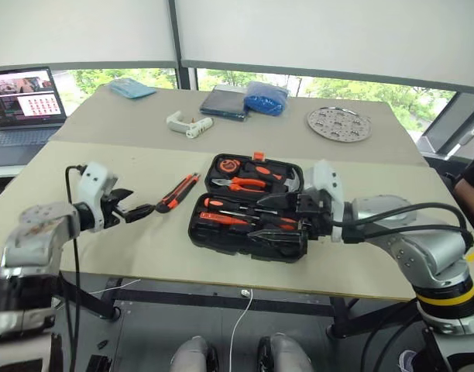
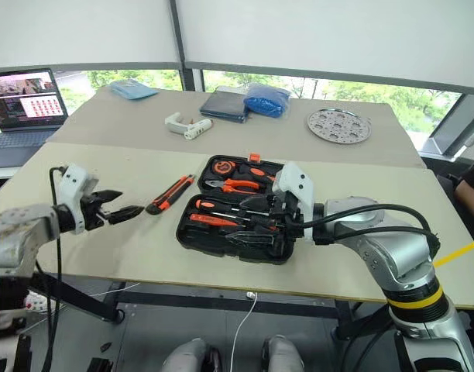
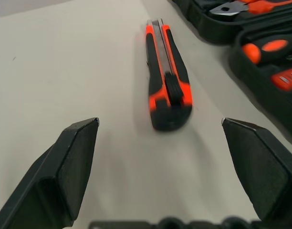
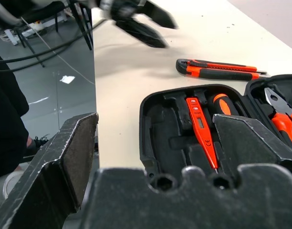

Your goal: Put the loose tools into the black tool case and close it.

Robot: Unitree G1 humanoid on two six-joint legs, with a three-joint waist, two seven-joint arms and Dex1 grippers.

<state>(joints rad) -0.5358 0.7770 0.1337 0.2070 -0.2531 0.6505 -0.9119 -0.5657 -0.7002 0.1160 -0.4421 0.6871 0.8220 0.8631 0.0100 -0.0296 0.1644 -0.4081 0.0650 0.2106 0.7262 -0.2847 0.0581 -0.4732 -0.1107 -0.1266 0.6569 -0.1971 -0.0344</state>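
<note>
The black tool case (image 1: pixel 229 240) lies open at the table's middle. Orange-handled screwdrivers (image 1: pixel 220 204) rest in its near half, and in the right wrist view a slim orange tester screwdriver (image 4: pixel 201 126) lies there in a slot. The orange-black utility knife (image 1: pixel 179 192) lies loose on the table just left of the case. My left gripper (image 1: pixel 138 203) is open and hovers left of the knife's near end (image 3: pixel 167 81), empty. My right gripper (image 1: pixel 272 217) is open over the case's near half, holding nothing.
Orange-handled pliers (image 1: pixel 249 184) and a tape measure (image 1: pixel 229 165) sit in the case's far half. Further back lie a white pistol-shaped tool (image 1: pixel 187 124), a dark flat book-like thing (image 1: pixel 224 103), a blue bag (image 1: pixel 266 98) and a round perforated disc (image 1: pixel 339 123). A laptop (image 1: pixel 24 105) stands far left.
</note>
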